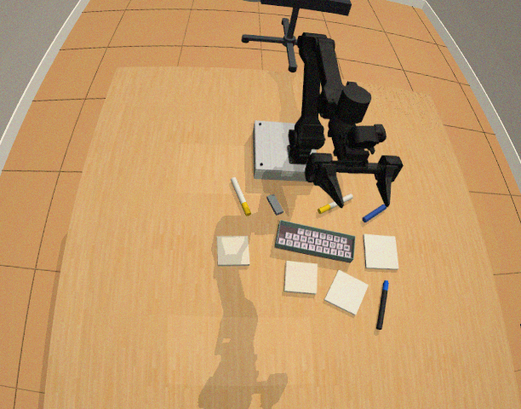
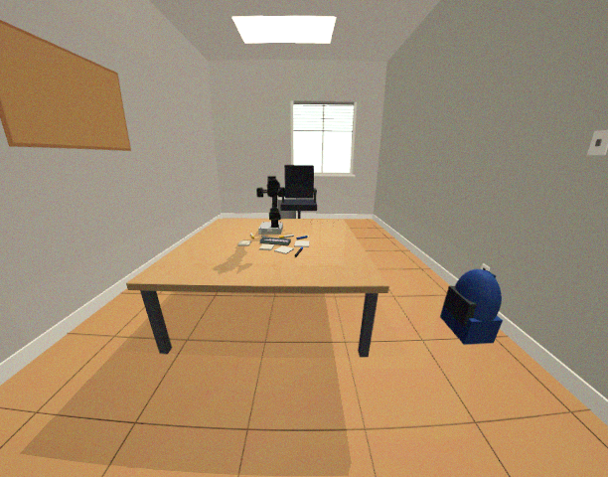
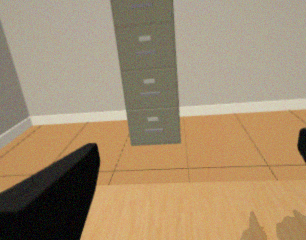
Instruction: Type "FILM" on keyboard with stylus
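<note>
The keyboard (image 1: 314, 240) (image 2: 275, 240) has a dark green case and pale keys; its letters appear upside down in the top view. Several pen-like sticks lie on the desk: a plain blue one (image 1: 375, 213) (image 2: 301, 238), a black one with a blue end (image 1: 382, 308) (image 2: 298, 251), and two white ones with yellow ends, one left (image 1: 240, 195) and one behind the keyboard (image 1: 326, 208). I cannot tell which is the stylus. My gripper (image 1: 364, 204) (image 3: 195, 144) is wide open and empty, raised above the desk. The wrist view shows neither keyboard nor sticks.
White square pads lie left (image 1: 232, 250), in front (image 1: 300, 277) (image 1: 346, 292) and right (image 1: 380, 251) of the keyboard. A small grey block (image 1: 275, 204) lies behind it. The arm's silver base (image 1: 274, 145) (image 2: 269, 229) stands farther back. A filing cabinet (image 3: 152, 95) stands beyond the desk.
</note>
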{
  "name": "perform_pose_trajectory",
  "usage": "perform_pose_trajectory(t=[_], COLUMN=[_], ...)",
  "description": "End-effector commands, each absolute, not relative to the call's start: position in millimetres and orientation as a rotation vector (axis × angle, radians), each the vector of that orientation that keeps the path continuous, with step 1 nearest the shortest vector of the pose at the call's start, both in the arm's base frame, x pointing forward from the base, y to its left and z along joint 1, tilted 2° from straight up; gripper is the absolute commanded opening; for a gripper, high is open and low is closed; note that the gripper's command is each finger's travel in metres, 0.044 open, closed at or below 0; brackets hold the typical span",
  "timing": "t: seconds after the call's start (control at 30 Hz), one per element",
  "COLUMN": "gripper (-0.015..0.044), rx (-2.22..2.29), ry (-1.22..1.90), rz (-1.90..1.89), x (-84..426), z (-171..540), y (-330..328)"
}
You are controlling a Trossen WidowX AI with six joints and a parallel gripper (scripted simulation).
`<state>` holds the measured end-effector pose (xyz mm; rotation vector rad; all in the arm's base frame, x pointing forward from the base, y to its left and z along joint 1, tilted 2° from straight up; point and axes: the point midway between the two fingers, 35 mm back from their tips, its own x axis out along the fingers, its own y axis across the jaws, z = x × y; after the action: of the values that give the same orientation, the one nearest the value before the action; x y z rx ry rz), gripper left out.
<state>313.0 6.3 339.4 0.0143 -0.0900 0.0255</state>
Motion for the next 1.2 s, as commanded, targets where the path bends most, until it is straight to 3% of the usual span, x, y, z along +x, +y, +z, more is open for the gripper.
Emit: perform_pose_trajectory(t=[0.0,0.27,0.53,0.73,1.17], gripper=[0.0414,0.0204,0.0,0.0,0.0], rx=[0.018,0.167,0.245,0.212,0.21], ry=[-0.079,0.438,1.049,1.485,1.498], rz=[0.028,0.075,-0.001,-0.165,-0.172], x=[314,351,330,281,279], z=[337,229,110,47,45], y=[7,41,76,91,91])
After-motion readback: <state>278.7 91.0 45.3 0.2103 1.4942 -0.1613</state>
